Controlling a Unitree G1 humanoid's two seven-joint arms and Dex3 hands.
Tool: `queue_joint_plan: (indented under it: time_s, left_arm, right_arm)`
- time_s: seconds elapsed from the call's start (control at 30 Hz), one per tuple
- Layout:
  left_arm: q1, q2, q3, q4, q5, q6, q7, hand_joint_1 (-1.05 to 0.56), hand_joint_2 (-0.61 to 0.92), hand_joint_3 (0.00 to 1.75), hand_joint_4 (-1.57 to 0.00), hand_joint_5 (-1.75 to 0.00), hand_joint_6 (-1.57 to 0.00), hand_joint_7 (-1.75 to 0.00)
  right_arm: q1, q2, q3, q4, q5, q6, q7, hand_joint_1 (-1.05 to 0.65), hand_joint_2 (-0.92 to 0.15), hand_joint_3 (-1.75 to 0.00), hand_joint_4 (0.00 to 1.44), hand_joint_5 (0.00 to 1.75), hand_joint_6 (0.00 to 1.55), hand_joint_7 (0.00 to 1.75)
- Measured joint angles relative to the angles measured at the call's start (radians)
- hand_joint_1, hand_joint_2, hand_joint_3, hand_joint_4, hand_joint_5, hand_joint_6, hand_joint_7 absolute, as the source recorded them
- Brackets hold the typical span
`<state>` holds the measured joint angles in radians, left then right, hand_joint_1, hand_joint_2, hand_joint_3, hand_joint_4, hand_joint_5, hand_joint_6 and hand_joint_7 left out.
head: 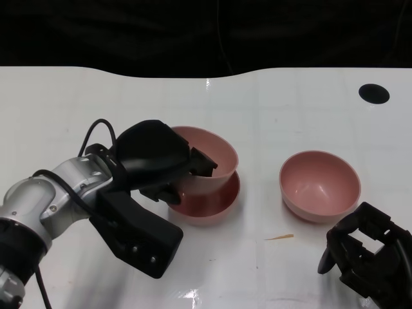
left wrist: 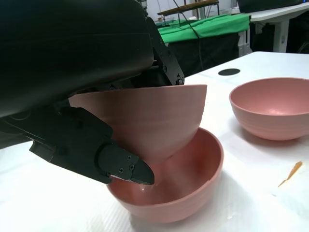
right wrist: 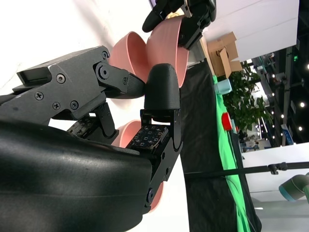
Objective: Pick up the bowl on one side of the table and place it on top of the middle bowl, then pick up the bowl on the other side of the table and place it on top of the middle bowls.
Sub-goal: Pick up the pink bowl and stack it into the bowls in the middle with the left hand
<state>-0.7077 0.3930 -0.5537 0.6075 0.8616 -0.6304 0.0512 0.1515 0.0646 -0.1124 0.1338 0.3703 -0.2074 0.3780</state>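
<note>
the left hand [head: 158, 161] grips a smooth pink rounded plastic bowl [head: 209, 164] by its near wall, fingers hooked over the rim and a finger underneath, and holds it tilted just inside the wider pink middle bowl [head: 215, 203] on the white tabletop [head: 64, 103]. in the left wrist view the held bowl [left wrist: 149, 121] hangs at a slant, its base low in the middle bowl [left wrist: 193, 188], but whether the two touch cannot be told.

the main risk is the tilt. if the hand lets go while the bowl leans like this, it may drop onto one edge, rock, and settle crooked instead of nesting flat, or nudge the middle bowl sideways across the slick tabletop. the finger [left wrist: 123, 164] beneath the held bowl sits between the two bowls, so lowering further could pinch it against the lower bowl's rim and lever that bowl up or drag it when the hand pulls out. fingers hooked over the rim could also catch and lift the bowl again on withdrawal.

the second pink side bowl [head: 320, 185] stands well apart, near the right hand [head: 367, 254], which holds nothing with its fingers curled loosely and some gaps between them. a crooked first stack would make that later placement unstable. a thin orange sliver [head: 280, 237] lies between the bowls and seems harmless.
</note>
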Motion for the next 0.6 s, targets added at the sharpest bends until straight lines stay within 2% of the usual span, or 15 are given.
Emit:
queue_joint_plan:
  time_s: [0.07, 0.13, 0.23, 0.27, 0.33, 0.4, 0.43, 0.47, 0.5, 0.53, 0.6]
  left_arm:
    - [0.0, -0.006, -0.002, 0.0, 0.0, 0.005, 0.0, -0.26, 0.92, 0.21, -0.82, -1.36, -0.95, -0.66]
    - [0.0, -0.01, -0.005, 0.0, 0.0, 0.006, 0.0, -0.27, 0.92, 0.25, -0.84, -1.28, -0.95, -0.63]
    - [0.0, -0.013, -0.006, 0.004, -0.001, 0.005, 0.0, -0.24, 0.92, 0.22, -0.85, -1.24, -0.96, -0.62]
    - [0.0, -0.013, -0.006, 0.004, -0.001, 0.006, 0.0, -0.23, 0.92, 0.21, -0.87, -1.19, -0.96, -0.56]
    - [0.0, -0.013, -0.006, 0.006, -0.001, 0.006, 0.0, -0.23, 0.92, 0.21, -0.84, -1.26, -0.97, -0.58]
    - [0.0, -0.013, -0.006, 0.014, -0.002, 0.005, 0.0, -0.24, 0.92, 0.2, -0.75, -1.52, -0.78, -1.07]
    - [-0.001, -0.013, -0.006, 0.024, -0.002, 0.004, 0.0, -0.24, 0.92, 0.2, -0.73, -1.57, -0.74, -1.15]
    - [-0.002, -0.013, -0.007, 0.037, -0.002, 0.002, 0.0, -0.24, 0.92, 0.21, -0.73, -1.56, -0.74, -1.14]
    - [-0.002, -0.013, -0.007, 0.048, -0.002, -0.001, 0.0, -0.24, 0.92, 0.21, -0.76, -1.48, -0.79, -1.0]
    - [-0.003, -0.013, -0.007, 0.058, -0.002, -0.005, 0.001, -0.25, 0.92, 0.22, -0.77, -1.45, -0.81, -0.95]
    - [-0.004, -0.013, -0.008, 0.074, -0.002, -0.008, 0.002, -0.25, 0.92, 0.22, -0.78, -1.43, -0.83, -0.91]
  right_arm:
    - [0.0, 0.0, 0.0, 0.0, 0.0, 0.0, 0.0, -0.12, -0.72, -0.69, 0.9, 1.56, 0.85, 1.19]
    - [0.002, 0.001, 0.001, -0.001, 0.0, 0.0, 0.0, -0.12, -0.72, -0.68, 0.9, 1.56, 0.86, 1.2]
    - [0.007, 0.003, 0.005, -0.004, -0.001, 0.0, -0.001, -0.12, -0.72, -0.67, 0.91, 1.56, 0.86, 1.2]
    - [0.009, 0.003, 0.007, -0.005, -0.002, 0.0, -0.002, -0.12, -0.72, -0.67, 0.91, 1.56, 0.86, 1.2]
    - [0.011, 0.006, 0.01, -0.005, -0.002, -0.001, -0.002, -0.12, -0.73, -0.67, 0.9, 1.56, 0.85, 1.2]
    - [0.013, 0.008, 0.011, -0.005, -0.002, -0.002, -0.002, -0.12, -0.73, -0.67, 0.91, 1.56, 0.85, 1.2]
    - [0.014, 0.008, 0.012, -0.005, -0.002, -0.006, -0.001, -0.13, -0.73, -0.67, 0.91, 1.56, 0.85, 1.2]
    - [0.016, 0.008, 0.012, -0.006, -0.002, -0.008, -0.001, -0.13, -0.73, -0.67, 0.91, 1.56, 0.85, 1.21]
    - [0.017, 0.009, 0.012, -0.009, -0.003, -0.008, -0.002, -0.13, -0.72, -0.67, 0.91, 1.56, 0.85, 1.21]
    - [0.02, 0.009, 0.013, -0.014, -0.004, -0.008, -0.004, -0.13, -0.72, -0.67, 0.91, 1.55, 0.86, 1.21]
    - [0.022, 0.009, 0.016, -0.027, -0.004, -0.007, -0.011, -0.13, -0.72, -0.67, 0.91, 1.55, 0.86, 1.21]
